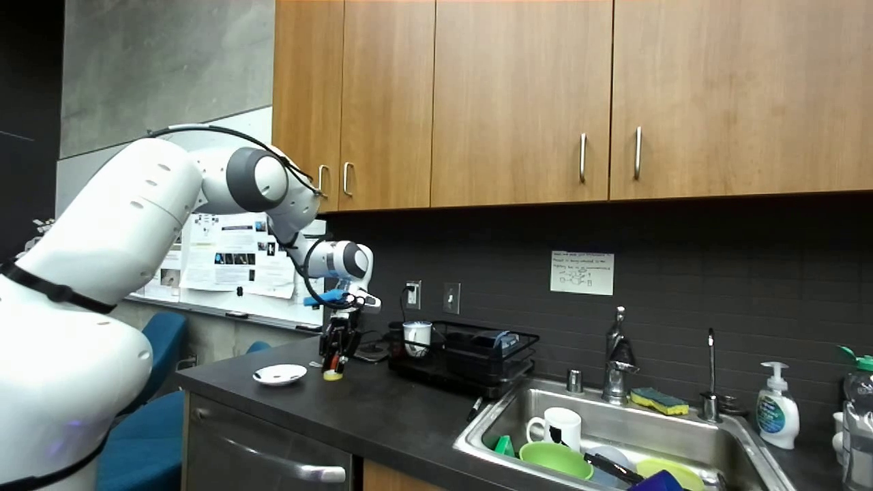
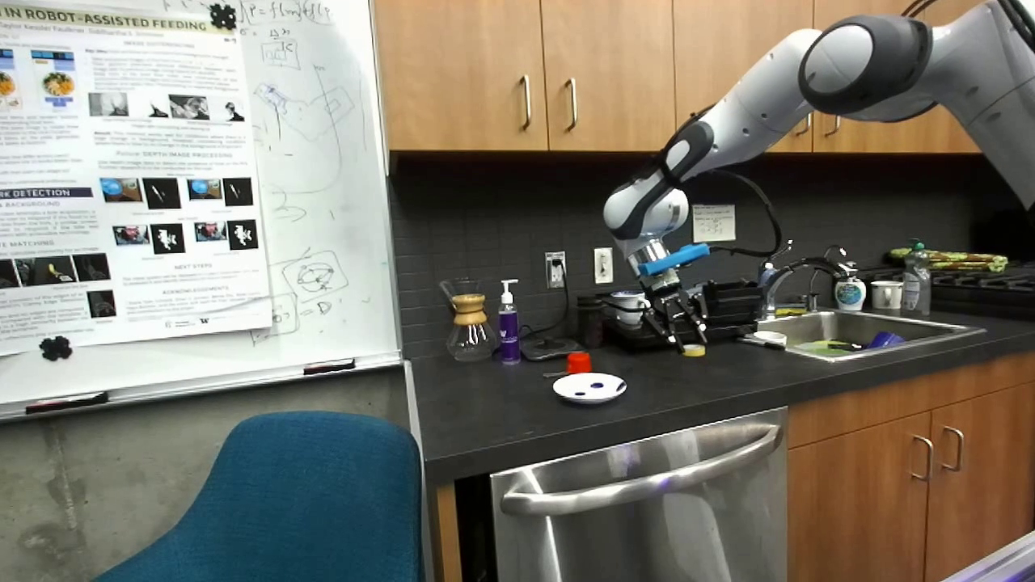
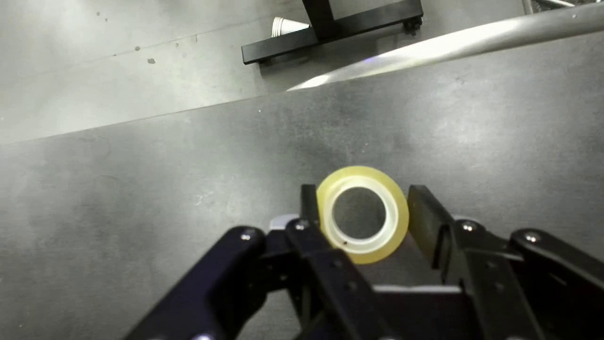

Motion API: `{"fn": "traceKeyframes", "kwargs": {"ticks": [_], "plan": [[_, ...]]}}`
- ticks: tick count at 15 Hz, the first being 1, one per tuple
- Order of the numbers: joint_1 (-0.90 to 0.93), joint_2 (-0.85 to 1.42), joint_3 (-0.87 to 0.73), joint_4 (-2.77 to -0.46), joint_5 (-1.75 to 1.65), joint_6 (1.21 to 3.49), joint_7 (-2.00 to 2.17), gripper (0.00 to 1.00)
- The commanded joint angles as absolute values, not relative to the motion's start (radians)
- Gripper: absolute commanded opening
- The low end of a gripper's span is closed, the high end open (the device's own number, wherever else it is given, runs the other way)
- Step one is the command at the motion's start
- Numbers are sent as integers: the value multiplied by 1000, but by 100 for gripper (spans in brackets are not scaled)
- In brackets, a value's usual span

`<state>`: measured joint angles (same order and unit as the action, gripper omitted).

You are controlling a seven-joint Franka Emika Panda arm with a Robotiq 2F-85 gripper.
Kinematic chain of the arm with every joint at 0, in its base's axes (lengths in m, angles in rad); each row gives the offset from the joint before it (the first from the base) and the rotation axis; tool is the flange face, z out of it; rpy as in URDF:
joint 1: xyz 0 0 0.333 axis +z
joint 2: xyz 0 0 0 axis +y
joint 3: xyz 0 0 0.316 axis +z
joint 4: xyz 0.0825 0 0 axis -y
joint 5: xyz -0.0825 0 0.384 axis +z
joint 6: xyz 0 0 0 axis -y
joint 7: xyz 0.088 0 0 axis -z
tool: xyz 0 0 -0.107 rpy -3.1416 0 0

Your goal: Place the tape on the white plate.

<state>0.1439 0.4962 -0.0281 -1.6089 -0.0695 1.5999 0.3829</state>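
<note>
Dark kitchen worktop (image 2: pixel 493 420) beneath wooden cupboards (image 2: pixel 606 73), with a white robot arm (image 1: pixel 116 225) bent over it. Seen from the wrist, the black tool (image 3: pixel 361 208) grips a small roll of pale yellow tape (image 3: pixel 361 177), its jaws touching opposite sides and the round hole facing the camera. Whether the tape rests on the worktop or sits just above it, I cannot tell. To the left of the tool in both exterior views, and apart from it, a round white plate (image 2: pixel 570 385) with dark spots lies on the worktop. Also left of the tool, in an exterior view, a red object (image 2: pixel 578 362) stands just behind the plate, with a purple pump bottle (image 2: pixel 509 331) farther left. Behind the tool in that view is a black dish rack (image 2: pixel 732 303); well to the right of the tool, in both exterior views, is a steel sink (image 1: pixel 511 409).
</note>
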Motion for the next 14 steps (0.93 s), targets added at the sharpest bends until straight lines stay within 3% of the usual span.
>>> {"fn": "traceKeyframes", "kwargs": {"ticks": [1,14], "plan": [[176,452,-7,-1624,-104,1550,399,25],[254,446,49,-1516,-193,1457,394,25]]}}
